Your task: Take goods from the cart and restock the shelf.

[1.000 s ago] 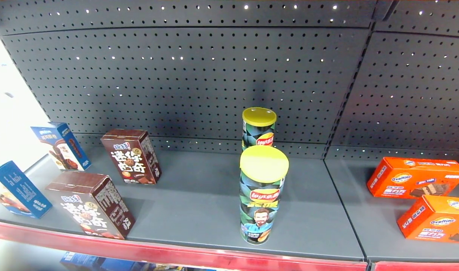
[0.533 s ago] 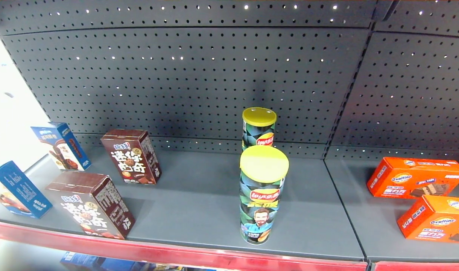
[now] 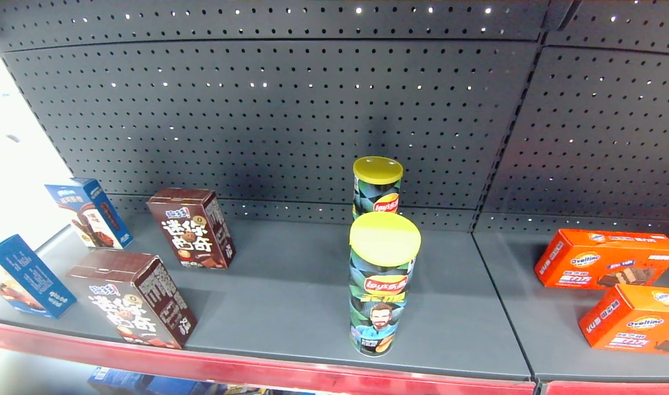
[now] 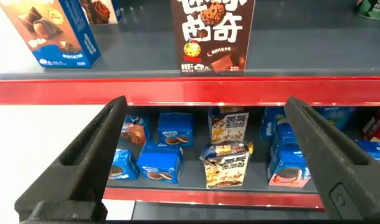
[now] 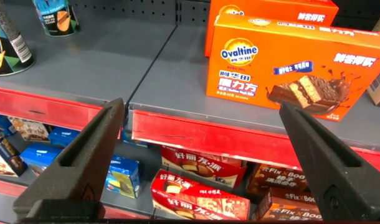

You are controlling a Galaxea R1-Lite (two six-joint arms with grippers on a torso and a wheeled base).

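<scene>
On the grey shelf [image 3: 290, 296] stand two chip cans with yellow lids, one at the front [image 3: 381, 285] and one behind it [image 3: 377, 186]. Two brown cookie boxes [image 3: 134, 299] [image 3: 192, 227] and two blue boxes [image 3: 30, 277] [image 3: 88, 213] stand to the left. Orange boxes [image 3: 603, 258] [image 3: 636, 318] lie on the right bay. My left gripper [image 4: 205, 155] is open in front of the shelf's red edge [image 4: 190, 87], below a brown cookie box [image 4: 212, 34]. My right gripper [image 5: 199, 158] is open before the red edge [image 5: 240, 134], below an orange box [image 5: 283, 62]. Both hold nothing.
A perforated dark back panel [image 3: 290, 120] rises behind the shelf. The lower shelf holds blue boxes [image 4: 159, 162], a cookie box [image 4: 226, 165] and red and brown packs [image 5: 199, 193]. Free room lies between the cookie boxes and the cans.
</scene>
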